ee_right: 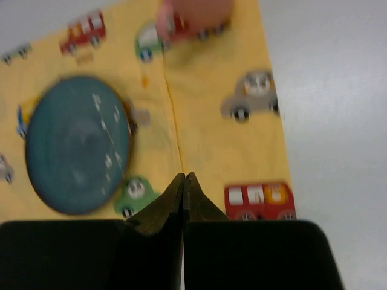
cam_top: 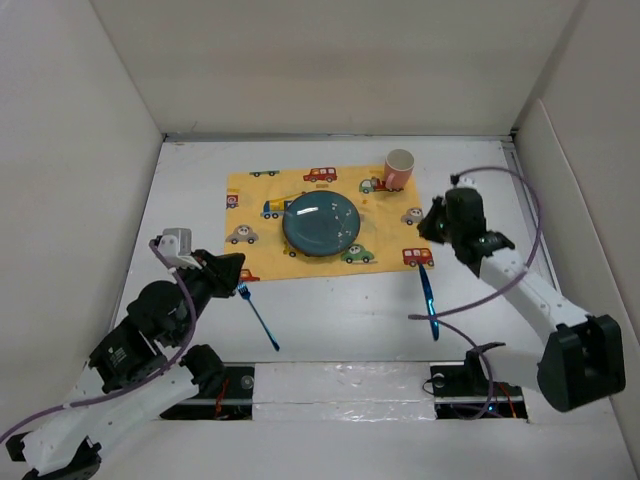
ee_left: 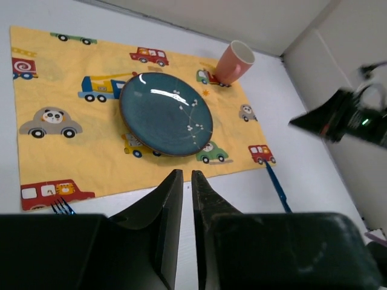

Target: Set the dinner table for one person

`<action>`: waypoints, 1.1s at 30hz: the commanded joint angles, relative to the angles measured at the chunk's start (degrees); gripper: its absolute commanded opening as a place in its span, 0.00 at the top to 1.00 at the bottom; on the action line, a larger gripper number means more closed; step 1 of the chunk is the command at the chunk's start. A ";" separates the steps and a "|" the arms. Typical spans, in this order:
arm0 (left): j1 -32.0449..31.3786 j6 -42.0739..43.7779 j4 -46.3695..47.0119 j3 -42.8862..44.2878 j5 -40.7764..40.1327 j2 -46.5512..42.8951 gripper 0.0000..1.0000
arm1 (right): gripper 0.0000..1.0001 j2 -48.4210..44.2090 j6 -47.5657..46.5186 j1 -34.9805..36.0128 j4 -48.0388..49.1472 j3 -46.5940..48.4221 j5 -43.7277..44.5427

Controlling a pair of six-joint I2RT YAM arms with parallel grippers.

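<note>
The white dinner table [cam_top: 350, 320] bears a yellow car-printed cloth [cam_top: 262, 212]. A dark teal plate [cam_top: 323, 224] sits at the cloth's middle and a pink cup [cam_top: 398, 168] stands upright at its far right corner. A blue fork [cam_top: 258, 315] lies on the table left of the cloth's near edge. A blue knife [cam_top: 429, 298] lies to its right. My left gripper [cam_top: 232, 270] is slightly open and empty beside the fork's tines, its tips [ee_left: 187, 178] above bare table. My right gripper [cam_top: 432, 222] is shut and empty, hovering over the cloth's right edge [ee_right: 184, 180].
White walls enclose the table on the left, back and right. A purple cable loops from the right arm [cam_top: 520, 285] over the table's right side. In the left wrist view the right arm [ee_left: 344, 118] shows at the far right.
</note>
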 commanded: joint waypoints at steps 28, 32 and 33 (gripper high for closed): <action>0.87 2.50 5.96 -0.37 9.74 -12.71 0.87 | 0.34 -1.33 15.60 4.22 -33.85 -10.85 -1.85; 0.87 2.32 5.96 -0.54 9.56 -13.68 0.87 | 0.31 4.30 14.81 2.91 -32.18 -10.23 -3.16; 0.87 2.23 5.87 -0.54 9.39 -13.94 0.87 | 0.31 6.48 14.72 2.90 -30.87 -10.58 -3.86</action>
